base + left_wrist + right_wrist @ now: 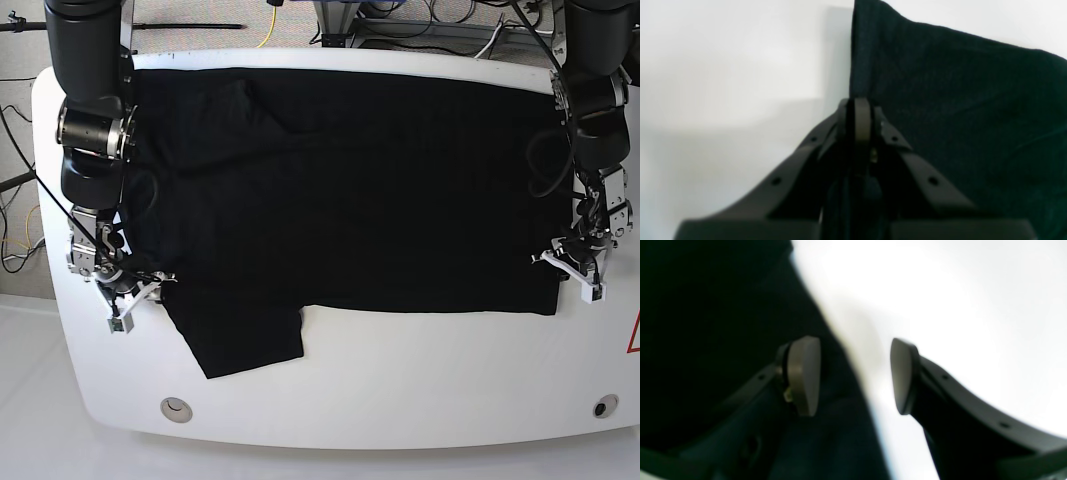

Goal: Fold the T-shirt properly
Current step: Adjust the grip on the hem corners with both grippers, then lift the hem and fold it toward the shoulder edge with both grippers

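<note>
Here, listed from the near table edge to the far one:

Table (400,380): white, rounded; a bare strip runs along the lower part of the base view, below the cloth.

Sleeve (245,340): black flap hanging toward the lower left of centre in the base view, nearest the front edge, lying flat.

Right gripper (855,373): at the lower left of the base view, beside the shirt's side edge; jaws stand wide apart with nothing between them. One pad (803,373) sits over dark cloth, the other over bare white table, so the cloth edge runs through the gap. Likely poised to take that edge.

Left gripper (858,116): at the right of the base view, at the shirt's lower right corner; jaws pinched together on the cloth edge, which rises straight up from the tips. Likely held so that the corner can be lifted for a fold.

T-shirt (350,200): black, plain side up, spread across most of the table from centre to the far edge; no print shows.

Wrist views add: jaw spacing and the cloth edge at each tip, which the base view shows too small to read.

Base view adds: the whole layout, both arms, and the cables beyond the far edge.
</note>
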`<action>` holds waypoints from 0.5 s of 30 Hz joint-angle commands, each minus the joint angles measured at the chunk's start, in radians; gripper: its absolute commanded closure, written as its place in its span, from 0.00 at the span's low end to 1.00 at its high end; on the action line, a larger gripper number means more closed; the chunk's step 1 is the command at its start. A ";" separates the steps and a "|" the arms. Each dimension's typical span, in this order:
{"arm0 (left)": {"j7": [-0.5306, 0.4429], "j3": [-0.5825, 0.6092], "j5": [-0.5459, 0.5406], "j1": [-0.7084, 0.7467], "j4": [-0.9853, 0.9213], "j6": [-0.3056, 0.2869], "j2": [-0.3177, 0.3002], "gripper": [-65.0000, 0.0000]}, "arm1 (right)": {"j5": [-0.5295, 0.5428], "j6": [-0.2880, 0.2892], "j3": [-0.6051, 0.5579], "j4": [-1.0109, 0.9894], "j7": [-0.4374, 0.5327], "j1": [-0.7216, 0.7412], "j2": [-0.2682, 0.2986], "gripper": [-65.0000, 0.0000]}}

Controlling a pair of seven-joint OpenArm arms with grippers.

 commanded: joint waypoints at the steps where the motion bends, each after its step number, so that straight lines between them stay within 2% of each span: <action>1: -0.002 -0.004 0.004 -0.019 0.017 -0.001 -0.010 1.00 | 0.017 0.003 0.002 -0.008 0.037 0.045 0.013 0.49; 9: -0.011 -0.003 0.000 -0.019 0.013 0.002 -0.012 1.00 | 0.013 0.019 0.001 -0.044 0.089 0.061 -0.024 0.49; 15: -0.010 -0.002 0.003 -0.019 0.012 0.004 -0.013 1.00 | 0.009 0.010 0.001 -0.040 0.100 0.053 -0.058 0.49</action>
